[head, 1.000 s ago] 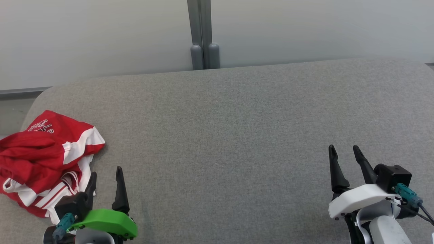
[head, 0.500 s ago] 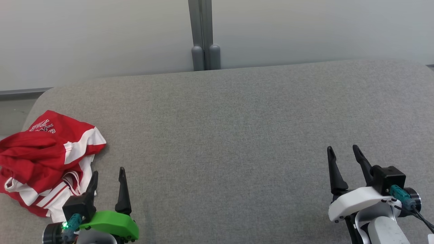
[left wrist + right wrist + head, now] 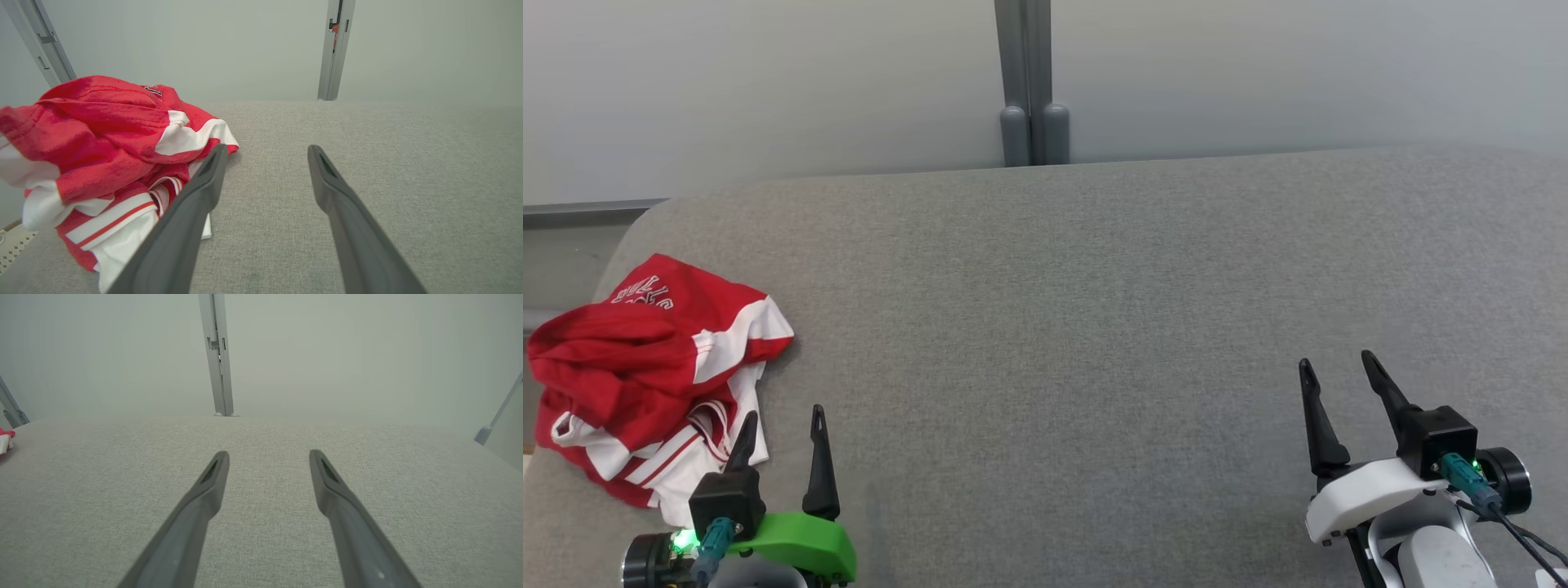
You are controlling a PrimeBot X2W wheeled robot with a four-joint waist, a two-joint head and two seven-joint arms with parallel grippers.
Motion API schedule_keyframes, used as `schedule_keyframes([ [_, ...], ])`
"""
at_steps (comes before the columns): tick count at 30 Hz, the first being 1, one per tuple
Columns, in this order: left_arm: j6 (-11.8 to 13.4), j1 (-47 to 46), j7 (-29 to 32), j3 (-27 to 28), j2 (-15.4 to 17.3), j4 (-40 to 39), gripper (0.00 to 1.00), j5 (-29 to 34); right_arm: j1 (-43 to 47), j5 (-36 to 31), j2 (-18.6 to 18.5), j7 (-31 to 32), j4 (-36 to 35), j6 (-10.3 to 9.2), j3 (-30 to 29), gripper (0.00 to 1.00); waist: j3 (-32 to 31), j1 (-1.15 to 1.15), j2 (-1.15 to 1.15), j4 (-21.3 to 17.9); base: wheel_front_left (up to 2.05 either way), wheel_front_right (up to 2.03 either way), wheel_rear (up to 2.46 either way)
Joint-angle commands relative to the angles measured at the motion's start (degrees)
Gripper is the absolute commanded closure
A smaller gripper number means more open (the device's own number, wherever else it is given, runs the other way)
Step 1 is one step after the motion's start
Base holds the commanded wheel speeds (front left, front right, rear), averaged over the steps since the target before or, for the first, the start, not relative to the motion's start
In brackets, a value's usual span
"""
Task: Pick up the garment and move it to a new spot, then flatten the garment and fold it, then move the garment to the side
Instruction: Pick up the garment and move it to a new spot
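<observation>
Head view, grey fabric surface (image 3: 1054, 310), pale wall (image 3: 768, 82), red garment (image 3: 645, 359), left gripper (image 3: 783, 412), right gripper (image 3: 1335, 359), both spread, empty

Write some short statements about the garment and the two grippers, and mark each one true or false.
1. The garment is red and white. True.
2. The garment is flat and folded. False: it lies crumpled in a heap.
3. The left gripper is open. True.
4. The right gripper holds the garment. False: it is open and empty, over the bare surface, far from the garment.
5. The garment lies at the right end of the surface. False: it lies at the left end, beside the left gripper.
</observation>
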Motion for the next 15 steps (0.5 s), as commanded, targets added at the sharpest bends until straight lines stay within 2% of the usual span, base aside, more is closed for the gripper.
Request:
schedule_keyframes([
  [1,0.52,-0.28,-0.58,0.26,0.41,0.05,0.00,1.63,0.42,-1.38,-0.11,-0.61,0.00,0.03,0.43,0.00,0.18,0.00,0.00,1.54,0.00,0.00,0.00],
  [4,1.27,-0.21,-0.43,0.68,0.39,0.05,0.00,1.78,0.55,-0.59,-0.13,-0.44,0.30,0.03,0.89,0.00,0.26,0.00,0.00,4.31,0.00,0.00,0.00],
  [15,1.53,0.69,-0.40,3.15,0.40,1.64,0.00,2.42,-0.36,0.66,-0.10,-0.43,1.12,0.02,4.78,0.00,0.92,0.00,0.00,19.25,0.00,0.00,0.00],
])
